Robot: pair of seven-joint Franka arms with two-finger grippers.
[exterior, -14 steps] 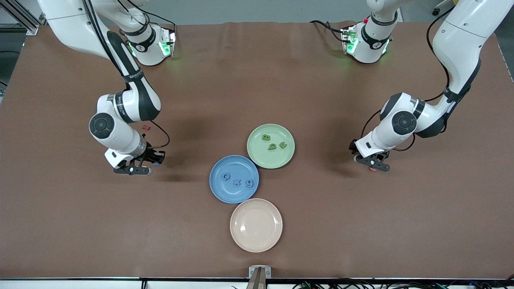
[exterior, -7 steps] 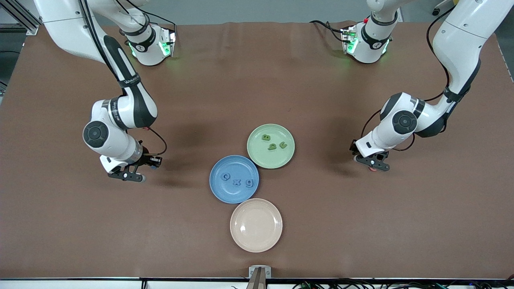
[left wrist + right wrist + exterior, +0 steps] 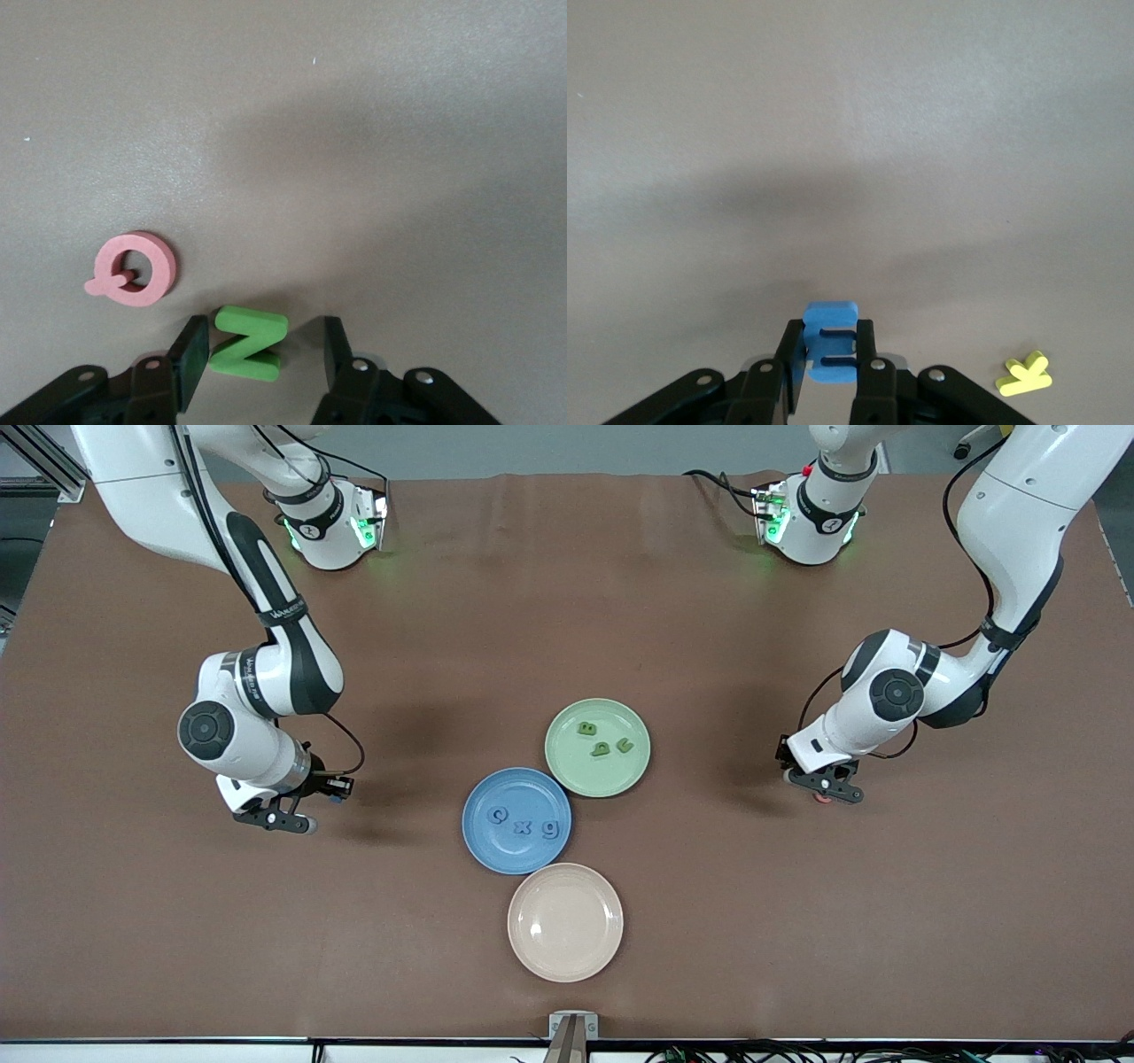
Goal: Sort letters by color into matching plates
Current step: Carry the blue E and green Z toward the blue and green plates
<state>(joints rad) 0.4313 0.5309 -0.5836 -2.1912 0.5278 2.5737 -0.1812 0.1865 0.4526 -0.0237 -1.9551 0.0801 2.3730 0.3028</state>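
Observation:
The blue plate (image 3: 478,849) holds three blue letters (image 3: 524,827). The pale green plate (image 3: 567,769), touching it and farther from the front camera, holds three green letters (image 3: 602,748). My left gripper (image 3: 824,788) is low over the table toward the left arm's end. In the left wrist view it (image 3: 264,336) is open around a green Z (image 3: 250,343) lying flat, and one finger touches the Z. My right gripper (image 3: 282,815) is over bare table toward the right arm's end. In the right wrist view it (image 3: 830,341) is shut on a blue E (image 3: 831,314).
A cream plate (image 3: 524,950) lies nearest the front camera, touching the blue plate. A pink Q (image 3: 133,268) lies beside the green Z. A yellow K (image 3: 1025,374) lies on the table close to my right gripper.
My right arm has swung a little away from the plates with the blue E in its gripper, and now covers a small red letter. My left gripper has barely moved.

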